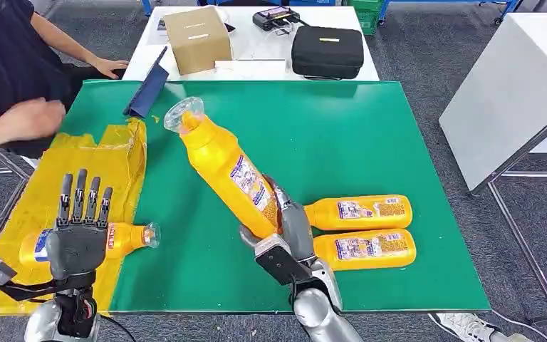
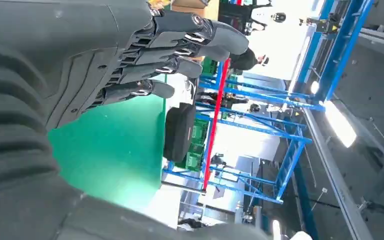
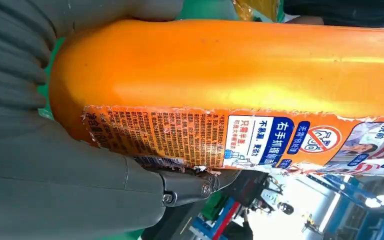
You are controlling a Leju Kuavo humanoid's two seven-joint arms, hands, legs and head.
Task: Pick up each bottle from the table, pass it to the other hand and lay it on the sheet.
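Here you have the green mat (image 1: 370,135), flat and matte, covering the table, with a crinkled, glossy yellow sheet (image 1: 107,164) spread over its left edge. Beyond the mat stands a white table (image 1: 256,50) carrying a plain cardboard box (image 1: 197,39) and a black, soft-cornered zip case (image 1: 327,51); a dark blue folder (image 1: 147,91) leans at the mat's far-left edge. A person's hands (image 1: 32,117) reach in beside the sheet.

Your right hand (image 1: 285,239) grips the raised bottle (image 1: 224,167) around its lower body, tilted with its clear, wide cap end pointing up and away to the left. It is smooth orange-yellow plastic, and the right wrist view shows its printed label (image 3: 190,137) torn and ragged along the edges. Two more bottles (image 1: 360,211) of the same shape lie side by side on the mat just right of that hand, touching each other.

Your left hand (image 1: 78,228) hangs over the sheet with dark ribbed fingers (image 1: 82,196) straight, apart and holding nothing. Beneath it a laid bottle (image 1: 124,239) rests on the sheet, clear cap toward the mat.
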